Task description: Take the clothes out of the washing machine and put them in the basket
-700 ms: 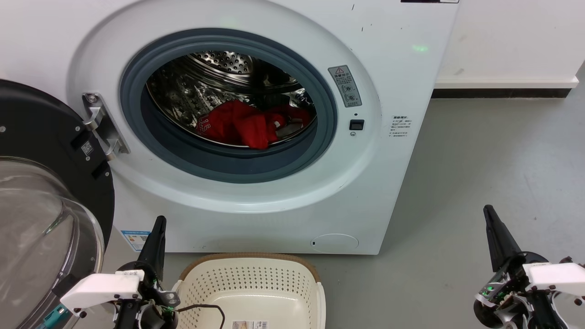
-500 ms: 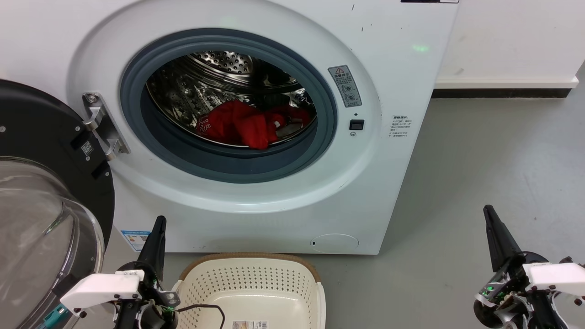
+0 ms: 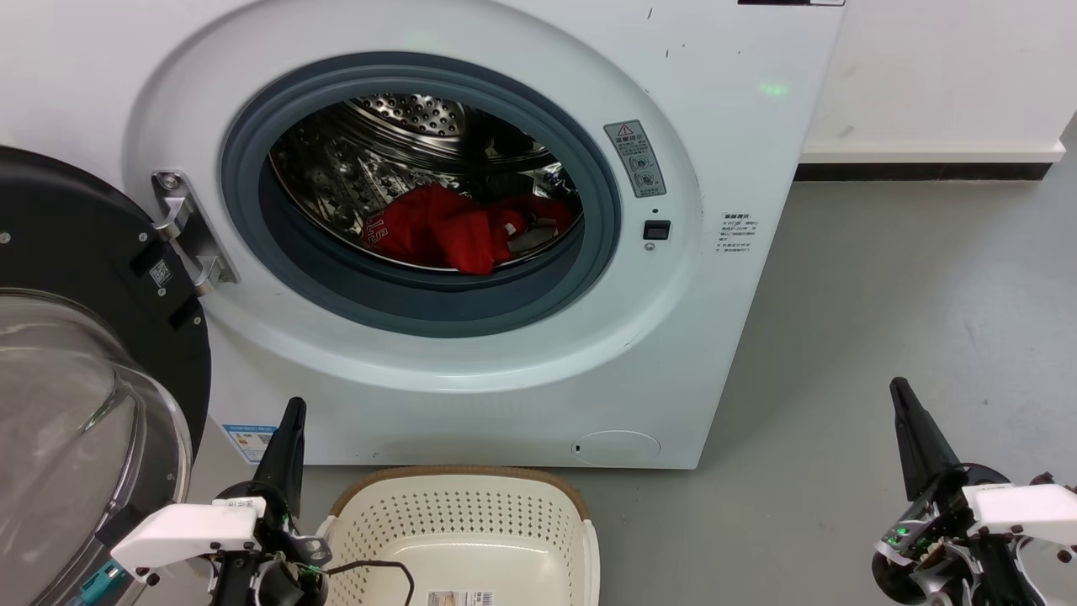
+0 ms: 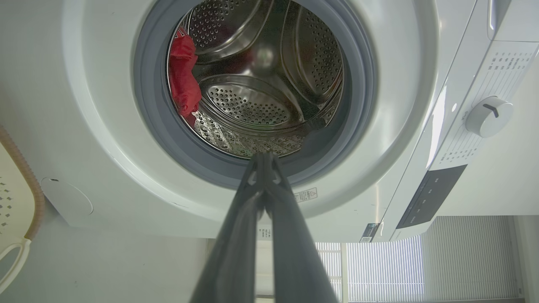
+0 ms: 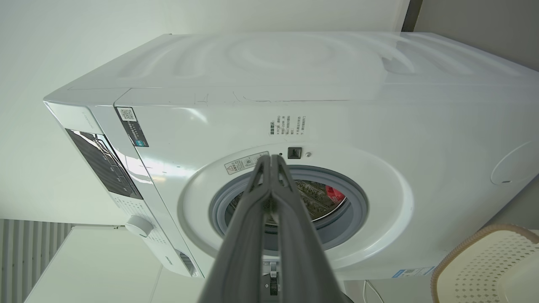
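The red clothes (image 3: 458,231) lie bunched at the bottom of the steel drum inside the white washing machine (image 3: 715,126), whose porthole stands open. They also show as a red fold (image 4: 183,80) and a small red patch (image 5: 334,194) in the wrist views. The cream basket (image 3: 463,513) sits on the floor in front of the machine, nothing in it but a label. My left gripper (image 3: 293,412) is shut and points up just left of the basket. My right gripper (image 3: 899,391) is shut, far right over the floor. Both hold nothing.
The washer's black-framed glass door (image 3: 76,353) is swung open at the left, close beside my left arm. Grey floor (image 3: 909,295) stretches right of the machine to a white wall with a dark baseboard (image 3: 921,171). A control dial (image 4: 488,115) sits on the machine's panel.
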You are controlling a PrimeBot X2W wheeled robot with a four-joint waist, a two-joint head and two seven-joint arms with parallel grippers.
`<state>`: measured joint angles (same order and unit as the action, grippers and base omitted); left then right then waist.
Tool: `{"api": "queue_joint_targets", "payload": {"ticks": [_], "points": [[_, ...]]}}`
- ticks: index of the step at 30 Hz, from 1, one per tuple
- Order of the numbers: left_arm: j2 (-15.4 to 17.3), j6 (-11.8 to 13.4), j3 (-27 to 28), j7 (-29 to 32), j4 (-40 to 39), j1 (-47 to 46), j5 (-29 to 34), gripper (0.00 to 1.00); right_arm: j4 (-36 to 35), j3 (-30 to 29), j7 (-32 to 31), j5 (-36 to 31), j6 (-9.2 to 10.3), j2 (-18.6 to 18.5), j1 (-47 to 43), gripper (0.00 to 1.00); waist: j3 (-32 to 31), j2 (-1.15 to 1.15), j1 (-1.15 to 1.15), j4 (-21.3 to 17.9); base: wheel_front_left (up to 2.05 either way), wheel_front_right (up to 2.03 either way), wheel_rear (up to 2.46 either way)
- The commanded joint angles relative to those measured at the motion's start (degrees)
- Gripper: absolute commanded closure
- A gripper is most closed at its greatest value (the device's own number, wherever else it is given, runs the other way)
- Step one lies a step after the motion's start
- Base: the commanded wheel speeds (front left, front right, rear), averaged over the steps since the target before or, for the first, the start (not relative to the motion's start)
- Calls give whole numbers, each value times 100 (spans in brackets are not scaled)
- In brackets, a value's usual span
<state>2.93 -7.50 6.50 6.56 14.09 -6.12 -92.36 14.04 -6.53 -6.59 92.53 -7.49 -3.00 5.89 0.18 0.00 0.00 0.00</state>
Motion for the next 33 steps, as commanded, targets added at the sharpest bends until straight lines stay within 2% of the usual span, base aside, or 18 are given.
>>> {"api": "queue_joint_targets", "payload": {"ticks": [1,8,9,12,19,26,33], "points": [[-10,-13,11,10,-3,-33,-12,100,10,5,0,-25,0,20,76,100,0,0,0,0,0,0,0],[-10,-13,11,10,-3,-33,-12,100,10,5,0,-25,0,20,76,100,0,0,0,0,0,0,0],[0,0,0,-3,-2,0,1,0,0,0,3,-2,0,0,-1,0,0,0,0,0,0,0,0],[-12,2,-24,-11,144,115,0,0,137,7,1,2,0,3,-112,0,0,0,0,0,0,0,0],[-11,27,7,-276,-77,173,486,0,67,10,268,-360,0,4,-196,0,6,0,0,0,0,0,0],[-10,168,-34,-438,-316,208,1101,0,-140,-21,430,-1140,0,5,-250,0,17,0,0,-1,0,0,0],[-9,397,-152,-612,-561,267,1978,0,-456,27,606,-2135,0,5,-334,0,30,0,0,-2,0,0,0]]}}
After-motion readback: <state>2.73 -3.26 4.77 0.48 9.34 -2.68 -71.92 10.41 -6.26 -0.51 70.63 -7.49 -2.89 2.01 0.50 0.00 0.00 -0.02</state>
